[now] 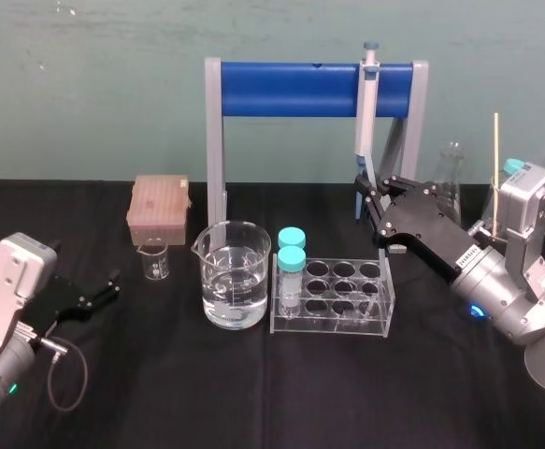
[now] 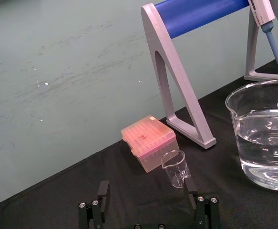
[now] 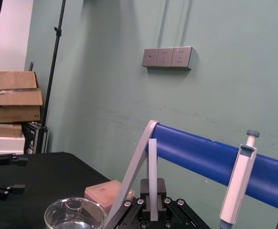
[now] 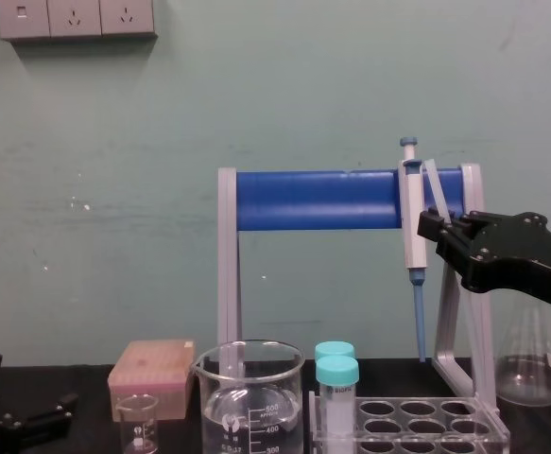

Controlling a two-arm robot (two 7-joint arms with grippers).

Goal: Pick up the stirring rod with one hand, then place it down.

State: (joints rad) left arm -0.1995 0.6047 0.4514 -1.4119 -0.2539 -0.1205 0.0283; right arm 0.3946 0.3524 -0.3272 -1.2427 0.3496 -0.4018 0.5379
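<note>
right claw (image 3: 153, 194) around stirring rod (image 3: 152, 162)

Head cam: high, looks fwd and down on the black worktop (image 1: 160, 374). Chest cam: low, about worktop level, faces the wall (image 4: 114, 142), side-on. Left wrist cam: just behind the left gripper (image 2: 147, 188), low and near the worktop. Right wrist cam: behind the right gripper (image 3: 152, 191), raised, tilted up. All 4 share the blue stand (image 1: 291, 89) & big beaker (image 1: 235, 281).
</note>
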